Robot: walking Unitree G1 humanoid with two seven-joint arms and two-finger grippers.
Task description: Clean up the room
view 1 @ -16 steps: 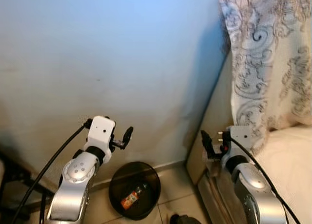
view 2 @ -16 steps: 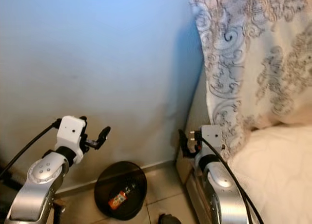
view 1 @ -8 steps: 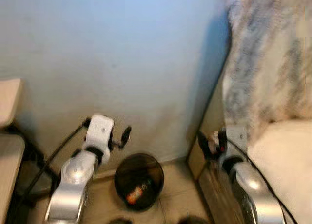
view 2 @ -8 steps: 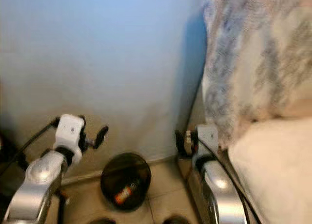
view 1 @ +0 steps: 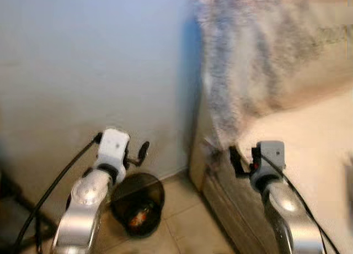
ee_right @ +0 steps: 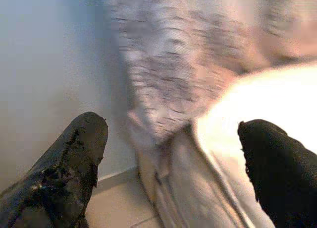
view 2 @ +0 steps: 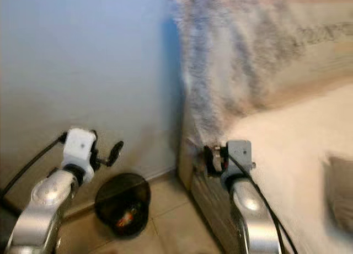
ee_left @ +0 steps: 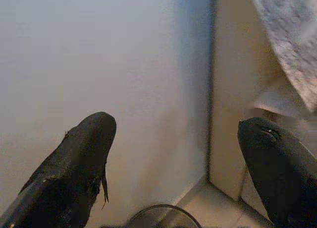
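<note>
The left gripper [ee_left: 173,163], held empty with fingers wide apart, is poised high up, short of the black bin [view 1: 138,201], which is set on the floor against the wall, nearer than the right gripper [ee_right: 173,173], likewise spread empty beside the bed [view 1: 309,121].

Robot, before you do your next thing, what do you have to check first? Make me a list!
1. Left gripper open with nothing in it: ok, fingers spread wide.
2. Right gripper open with nothing in it: ok.
3. Black bin within sight on the tiled floor by the wall: ok, ahead of the left arm and lower down.
4. Something already in the bin: ok, a small orange-red item, too blurred to name.
5. Clear view: not ok, the head pictures are blurred.
6. Bed with patterned cloth close to the right arm: ok, not touching.
</note>
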